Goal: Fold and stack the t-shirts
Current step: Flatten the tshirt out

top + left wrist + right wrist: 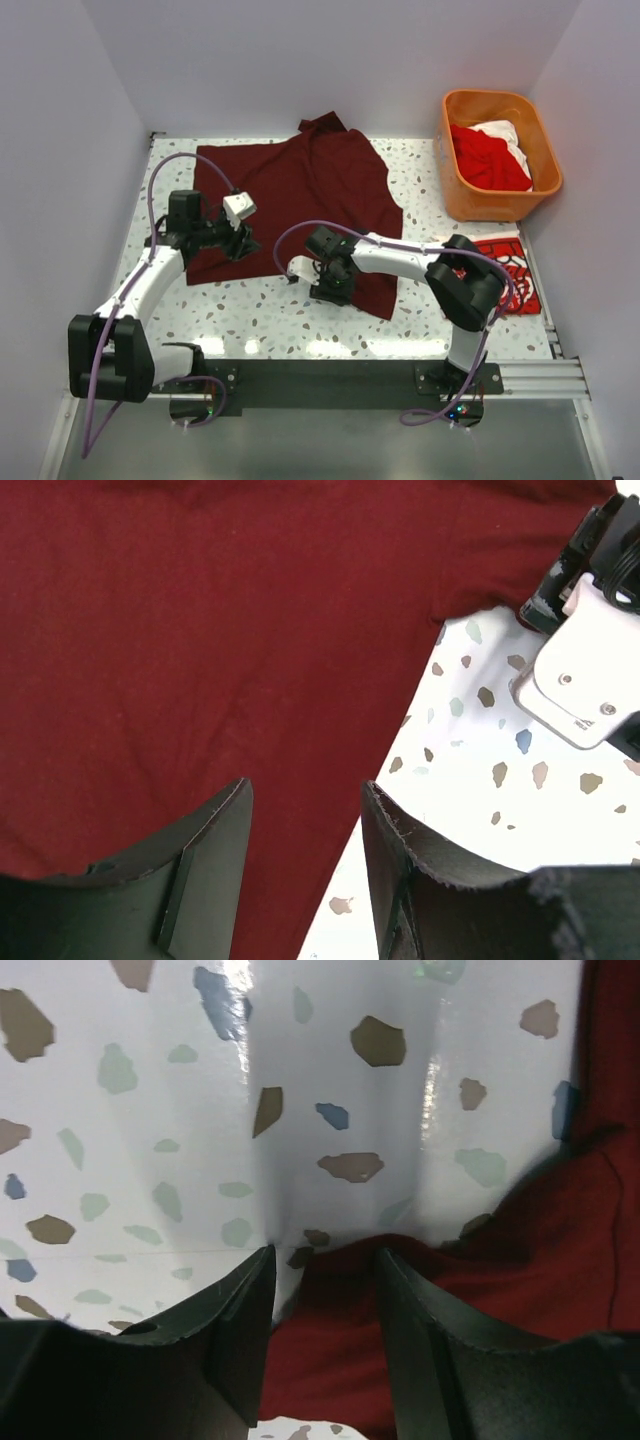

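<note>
A plain dark maroon t-shirt (300, 185) lies spread flat on the speckled table, reaching from the back to the middle. My left gripper (242, 247) sits well above the shirt's near left edge. In the left wrist view it (305, 815) is open, with the maroon cloth (200, 660) and its edge lying flat between the jaws. My right gripper (330, 288) is at the shirt's near right hem. In the right wrist view it (322, 1285) is open and straddles the hem (480, 1280), its fingertips close to the table.
An orange plastic basket (455, 180) at the back right holds red (485, 160) and white (505, 132) shirts. A folded red shirt with white print (515, 270) lies at the right edge, partly behind the right arm. The right wrist's white housing (590, 670) shows in the left wrist view.
</note>
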